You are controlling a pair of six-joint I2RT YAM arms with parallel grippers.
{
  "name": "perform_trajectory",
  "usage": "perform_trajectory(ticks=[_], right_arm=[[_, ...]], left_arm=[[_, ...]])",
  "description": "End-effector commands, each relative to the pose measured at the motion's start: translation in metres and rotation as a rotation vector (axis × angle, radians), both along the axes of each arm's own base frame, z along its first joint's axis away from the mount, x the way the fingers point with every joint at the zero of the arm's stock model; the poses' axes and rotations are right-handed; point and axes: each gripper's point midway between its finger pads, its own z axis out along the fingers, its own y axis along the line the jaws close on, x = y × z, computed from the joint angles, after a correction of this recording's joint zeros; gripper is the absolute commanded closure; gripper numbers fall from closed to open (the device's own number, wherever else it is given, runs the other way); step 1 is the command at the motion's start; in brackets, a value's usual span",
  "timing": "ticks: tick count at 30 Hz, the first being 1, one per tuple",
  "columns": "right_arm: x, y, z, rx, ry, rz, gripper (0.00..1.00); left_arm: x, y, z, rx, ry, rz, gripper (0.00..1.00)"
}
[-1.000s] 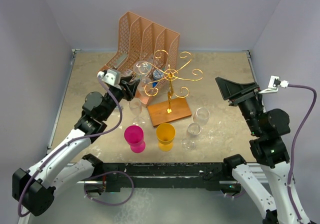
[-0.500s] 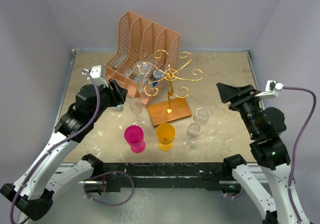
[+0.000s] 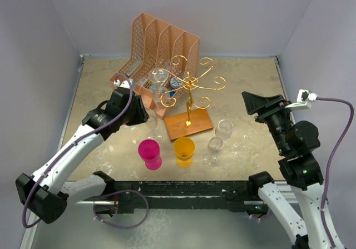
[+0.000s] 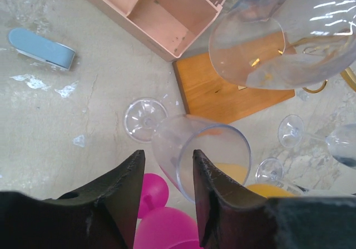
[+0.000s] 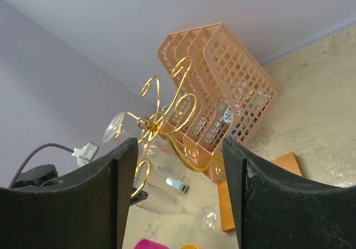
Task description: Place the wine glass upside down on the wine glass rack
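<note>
Puts wine glass rack (image 3: 189,101) mid-bench, just right of L gripper (image 3: 138,113); leaves R gripper (image 3: 258,101), spread wide, well off by right edge. Stands wine glass (image 4: 200,152) upright w/ bowl between L fingers (image 4: 117,204), half-closed; can't tell if clamped.

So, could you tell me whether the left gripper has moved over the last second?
Yes. In the top view the left gripper has shifted away from the peach organizer, toward the pink cup, after a brief swing left.
</note>
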Motion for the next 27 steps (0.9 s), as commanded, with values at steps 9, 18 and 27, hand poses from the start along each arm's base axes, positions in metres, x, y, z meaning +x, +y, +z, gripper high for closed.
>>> perform_trajectory(ticks=[9, 18, 27], right_arm=[[0.001, 0.000, 0.011, 0.028, -0.061, -0.006, 0.36], [-0.006, 0.002, 0.046, 0.026, -0.054, 0.017, 0.36], [-0.029, 0.003, 0.090, 0.034, -0.158, 0.063, 0.35]], left_arm=[[0.000, 0.017, -0.001, 0.110, 0.050, 0.036, 0.92], [-0.004, 0.035, 0.023, 0.134, 0.058, 0.144, 1.00], [-0.012, 0.063, 0.085, 0.101, -0.117, 0.241, 1.00]])
